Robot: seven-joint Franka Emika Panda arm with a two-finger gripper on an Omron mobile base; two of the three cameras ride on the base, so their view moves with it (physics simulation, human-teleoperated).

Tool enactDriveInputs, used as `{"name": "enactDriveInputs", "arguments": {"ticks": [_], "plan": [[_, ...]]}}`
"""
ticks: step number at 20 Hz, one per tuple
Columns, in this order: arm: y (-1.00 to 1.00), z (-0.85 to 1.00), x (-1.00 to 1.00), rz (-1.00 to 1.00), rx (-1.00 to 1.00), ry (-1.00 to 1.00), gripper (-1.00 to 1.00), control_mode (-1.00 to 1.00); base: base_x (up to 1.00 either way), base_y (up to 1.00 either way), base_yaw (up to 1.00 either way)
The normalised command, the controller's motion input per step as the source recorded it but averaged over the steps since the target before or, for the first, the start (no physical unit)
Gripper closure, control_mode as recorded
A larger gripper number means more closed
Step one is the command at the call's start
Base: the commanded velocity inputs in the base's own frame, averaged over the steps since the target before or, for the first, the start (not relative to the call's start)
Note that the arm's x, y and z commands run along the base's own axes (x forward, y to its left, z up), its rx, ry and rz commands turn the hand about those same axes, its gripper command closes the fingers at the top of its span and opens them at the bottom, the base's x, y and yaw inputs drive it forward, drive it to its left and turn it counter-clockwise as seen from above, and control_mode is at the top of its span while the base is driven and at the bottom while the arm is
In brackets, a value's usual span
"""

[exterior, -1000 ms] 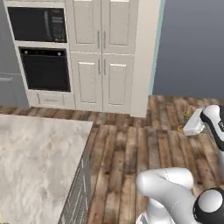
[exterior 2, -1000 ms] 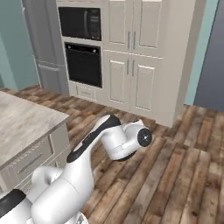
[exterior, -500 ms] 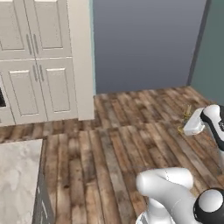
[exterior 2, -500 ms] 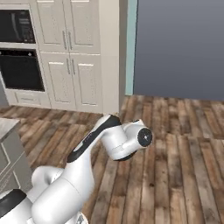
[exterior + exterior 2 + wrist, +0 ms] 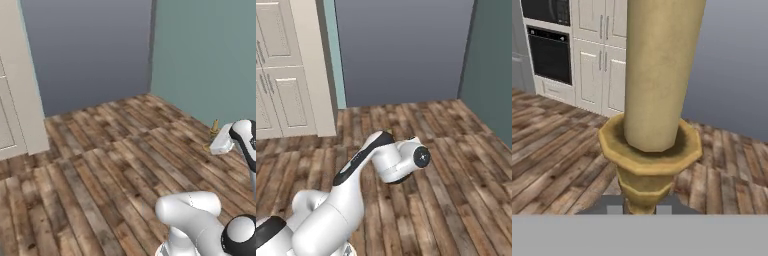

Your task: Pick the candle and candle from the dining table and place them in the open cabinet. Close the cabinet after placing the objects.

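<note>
The pale-yellow stub candle (image 5: 657,70) in its slim brass candlestick stands close before the hand camera, its wax column rising out of the flared brass cup, and the two-finger gripper (image 5: 643,206) is closed on the brass stem just below that cup, one dark finger tip showing on each side of it. In the left base view a small brass piece of the same candle (image 5: 214,128) pokes out beside the white hand at the right edge, carried above the brown plank wooden floor (image 5: 100,170) and touching nothing else. Around the robot there is a blue-grey wall, a teal wall meeting it at a corner, and to the left the tall cream panelled cupboards (image 5: 286,70); the hand view also catches a black built-in oven (image 5: 549,55) set among those cupboards. Neither the marble island top nor the taupe wall cupboard can be made out from here, so I judge the step in hand to be the carry: one candle is lifted and on its way between the table and the open cabinet. Whether the second candle is already stored or waits on the table I cannot tell. The next move, as I judge it, calls for bringing the open cupboard into sight, keeping the candlestick roughly upright in the grip so the wax stub does not tip out of its cup, then raising it to the inside shelf and setting the foot down flat before letting go
</note>
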Motion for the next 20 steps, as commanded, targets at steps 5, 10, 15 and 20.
{"name": "enactDriveInputs", "arguments": {"ticks": [5,10,15,20], "plan": [[0.0,0.0,0.0,0.0,0.0,0.0,1.0,1.0,0.0,-0.32,-0.56],[0.0,0.0,0.0,0.0,0.0,0.0,1.0,1.0,0.0,-0.32,-0.55],[0.0,0.0,0.0,0.0,0.0,0.0,1.0,1.0,0.0,-0.35,-0.55],[0.0,0.0,0.0,0.0,0.0,0.0,1.0,1.0,0.1,-0.32,-0.52]]}}
